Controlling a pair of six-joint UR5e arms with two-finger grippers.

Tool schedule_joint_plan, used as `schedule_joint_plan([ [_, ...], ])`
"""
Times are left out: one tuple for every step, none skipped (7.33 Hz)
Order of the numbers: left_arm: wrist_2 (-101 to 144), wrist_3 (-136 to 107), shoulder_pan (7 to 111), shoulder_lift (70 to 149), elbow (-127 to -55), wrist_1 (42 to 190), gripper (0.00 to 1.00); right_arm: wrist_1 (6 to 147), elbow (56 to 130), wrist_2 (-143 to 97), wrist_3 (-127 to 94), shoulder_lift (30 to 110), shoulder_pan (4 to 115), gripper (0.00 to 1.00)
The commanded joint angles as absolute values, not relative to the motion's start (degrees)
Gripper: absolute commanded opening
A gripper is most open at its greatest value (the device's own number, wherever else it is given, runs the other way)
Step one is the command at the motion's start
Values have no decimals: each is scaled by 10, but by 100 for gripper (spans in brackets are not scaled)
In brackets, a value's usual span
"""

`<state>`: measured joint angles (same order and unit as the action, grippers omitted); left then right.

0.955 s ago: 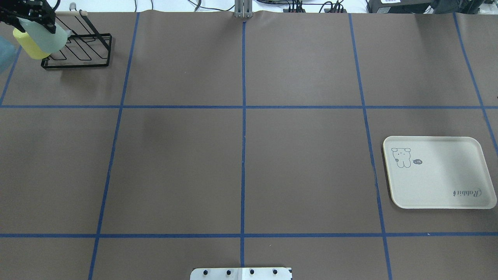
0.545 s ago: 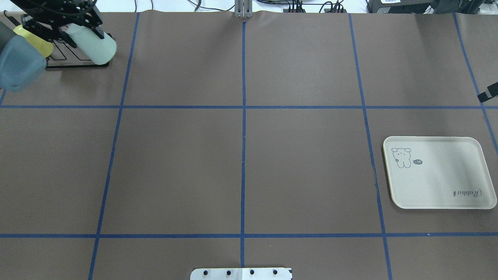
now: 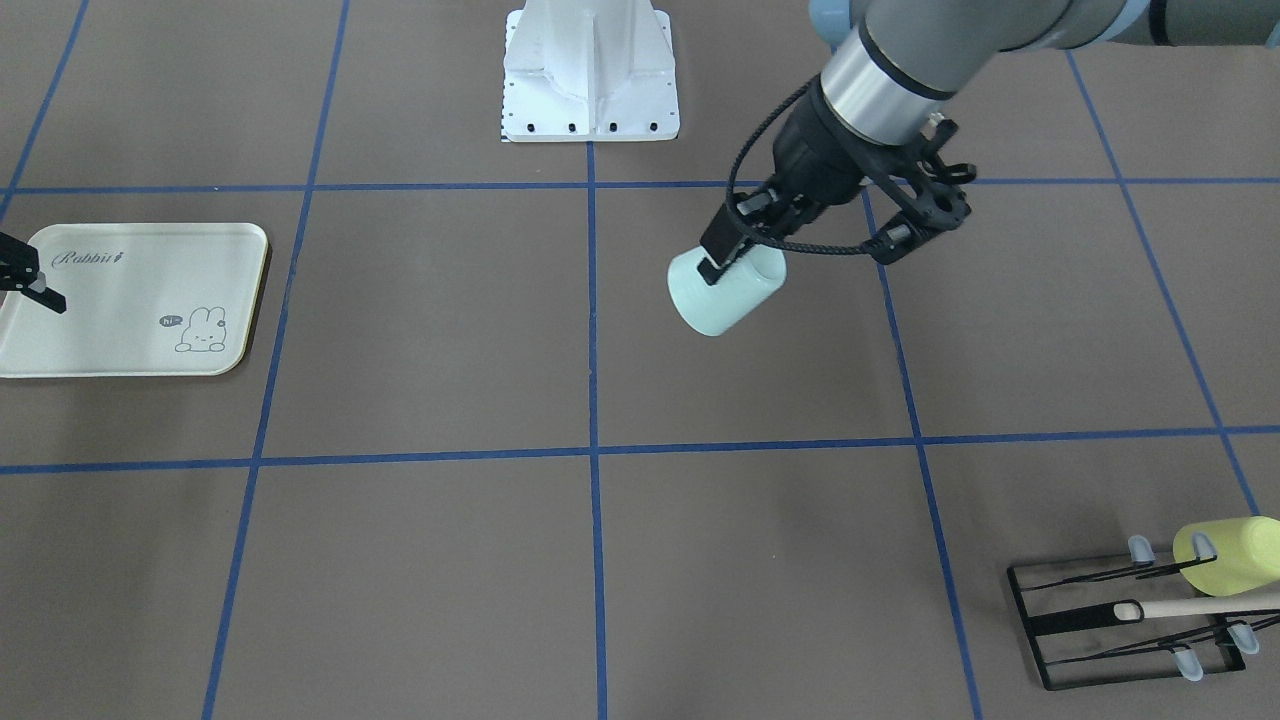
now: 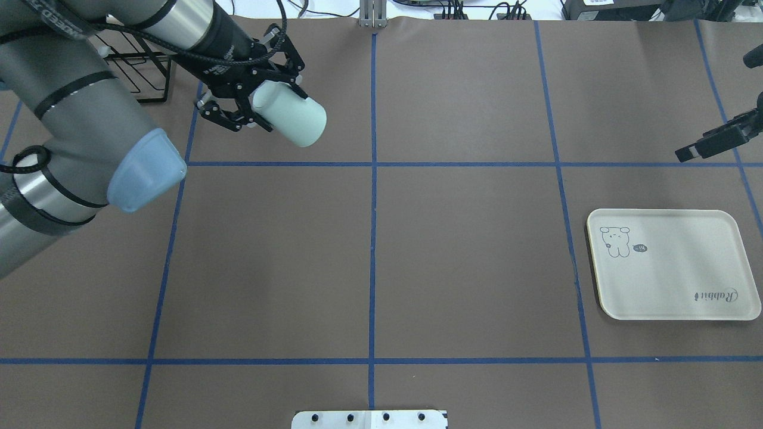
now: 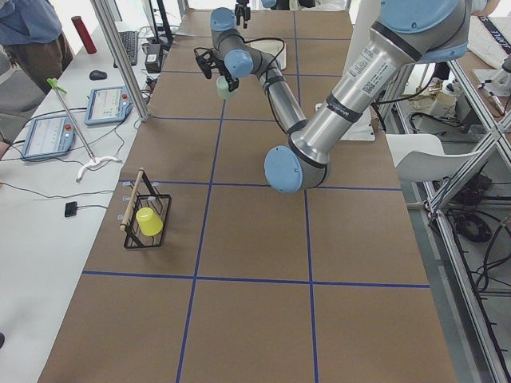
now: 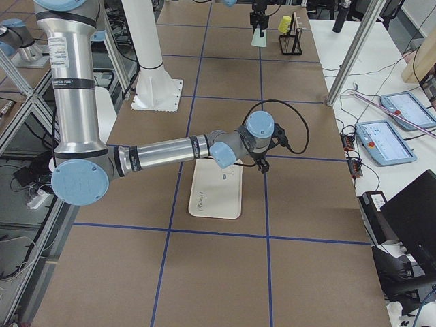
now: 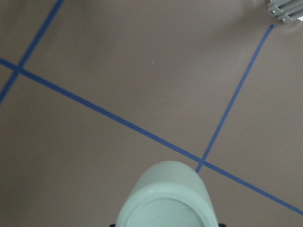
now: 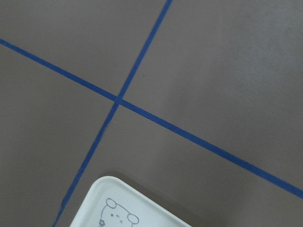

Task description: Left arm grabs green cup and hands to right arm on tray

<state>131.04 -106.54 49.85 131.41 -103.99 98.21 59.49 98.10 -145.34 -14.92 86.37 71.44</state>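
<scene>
On my feeds the left arm (image 4: 89,113) reaches out over the left half of the bench. Its end effector (image 4: 253,101) is clamped on the green cup (image 4: 293,121), with one black finger (image 3: 716,256) pressed against the cup's wall near the base. The cup is in the air, clear of the bench and tilted nearly upside down, its open mouth pointing away from the wrist. The left wrist camera looks along the cup at its closed base (image 7: 165,201). It hangs a little to the left of the centre tape line (image 4: 373,238).

The tray (image 4: 673,298) lies flat near the right end of the bench, well apart from the cup. The right arm (image 6: 170,151) stretches low along that end. Its end effector (image 4: 712,142) hovers beside the tray's bunny corner, towards the far edge, and its fingers stand wide open.

In the far-left corner a black wire rack (image 3: 1060,650) carries a yellow-green cup (image 3: 1235,555) lying on its side.
</scene>
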Motion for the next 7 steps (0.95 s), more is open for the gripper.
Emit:
schedule_joint_plan([
  [1304,-1250,461,1321,-1003,1184,0,462,978,-1459,-325,844,669,98],
  [1278,-1315,451,1321,-993,1267,0,422,984,-1454,-439,822,638,98],
  [1205,-1393,426,1321,-995,1327,0,414,985,-1455,-536,783,620,98],
  [1156,-1450,413,1318,-997,1384,0,384,988,-1459,-596,772,602,98],
  [1110,-1481,411,1316,-992,1443,0,346,988,-1458,-644,771,587,99],
  [1070,-1507,397,1292,-993,1527,0,338,987,-1455,-717,747,577,99],
  [1041,-1532,396,1261,-991,1625,0,338,985,-1456,-804,700,570,99],
])
